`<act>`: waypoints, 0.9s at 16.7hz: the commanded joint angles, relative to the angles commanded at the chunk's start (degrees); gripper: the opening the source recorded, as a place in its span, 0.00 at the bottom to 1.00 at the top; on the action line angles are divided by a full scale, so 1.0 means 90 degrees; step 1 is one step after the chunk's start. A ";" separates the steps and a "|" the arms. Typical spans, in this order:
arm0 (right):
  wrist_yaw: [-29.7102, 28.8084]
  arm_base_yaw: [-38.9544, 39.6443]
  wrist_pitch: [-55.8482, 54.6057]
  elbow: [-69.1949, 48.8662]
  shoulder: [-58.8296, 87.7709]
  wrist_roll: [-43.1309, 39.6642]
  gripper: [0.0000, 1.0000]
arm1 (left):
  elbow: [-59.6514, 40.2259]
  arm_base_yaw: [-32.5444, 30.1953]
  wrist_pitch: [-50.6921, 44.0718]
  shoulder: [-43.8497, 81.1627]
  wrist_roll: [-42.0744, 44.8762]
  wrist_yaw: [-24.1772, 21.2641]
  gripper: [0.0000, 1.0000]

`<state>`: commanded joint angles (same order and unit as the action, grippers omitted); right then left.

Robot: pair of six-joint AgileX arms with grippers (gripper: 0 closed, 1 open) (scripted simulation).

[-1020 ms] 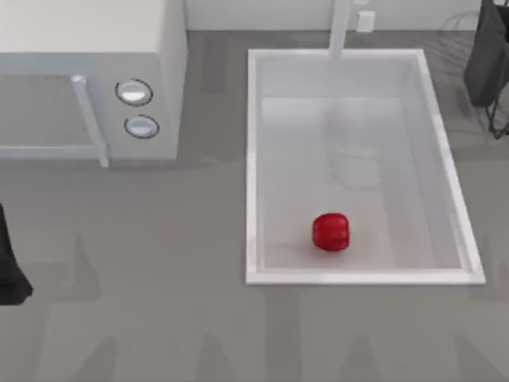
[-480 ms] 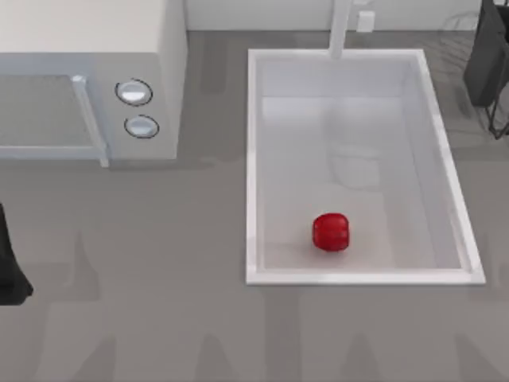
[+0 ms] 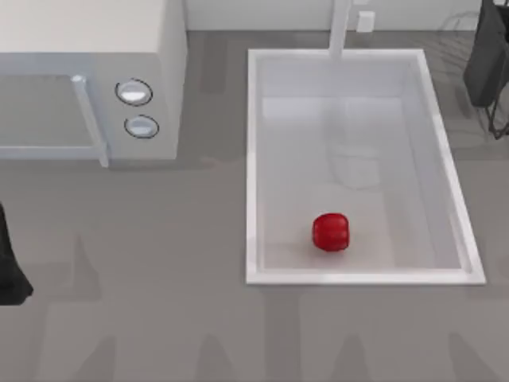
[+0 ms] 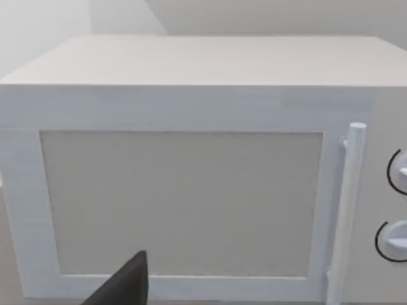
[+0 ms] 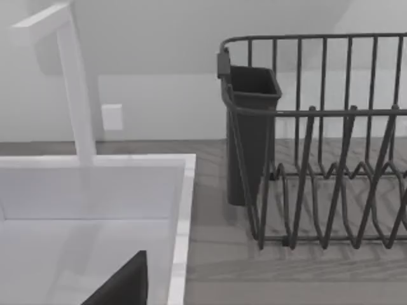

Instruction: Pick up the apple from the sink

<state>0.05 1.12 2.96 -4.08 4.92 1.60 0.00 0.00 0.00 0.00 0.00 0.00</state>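
The apple [image 3: 331, 231], small, glossy and red, lies on the pale floor of the sink [image 3: 253, 159], near its front wall and a little left of the middle. Nothing touches it. The sink is a white rectangular basin with a faucet post [image 3: 340, 28] at its back rim. My left arm [image 3: 9, 270] is a dark shape at the table's left edge, far from the sink. A dark tip of my left gripper [image 4: 124, 286] faces the microwave door. A dark tip of my right gripper [image 5: 124, 284] shows at the bottom of the right wrist view, well away from the faucet post [image 5: 76, 95].
A white microwave [image 3: 95, 79] with two round knobs and a bar handle stands at the back left. A dark wire dish rack [image 5: 318, 140] with a cutlery cup [image 5: 251, 127] stands right of the sink, seen as a dark shape [image 3: 487, 64] at the back right. Grey counter lies in front.
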 joint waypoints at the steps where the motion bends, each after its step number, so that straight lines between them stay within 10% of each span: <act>1: 0.0002 0.0064 0.0161 -0.0230 0.0282 0.0087 1.00 | 0.0000 0.0000 0.0000 0.0000 0.0000 0.0000 1.00; 15: 0.0011 0.1894 0.4443 -0.6837 0.8237 0.2201 1.00 | 0.0000 0.0000 0.0000 0.0000 0.0000 0.0000 1.00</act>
<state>0.15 18.16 42.95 -65.61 79.06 21.41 0.00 0.00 0.00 0.00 0.00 0.00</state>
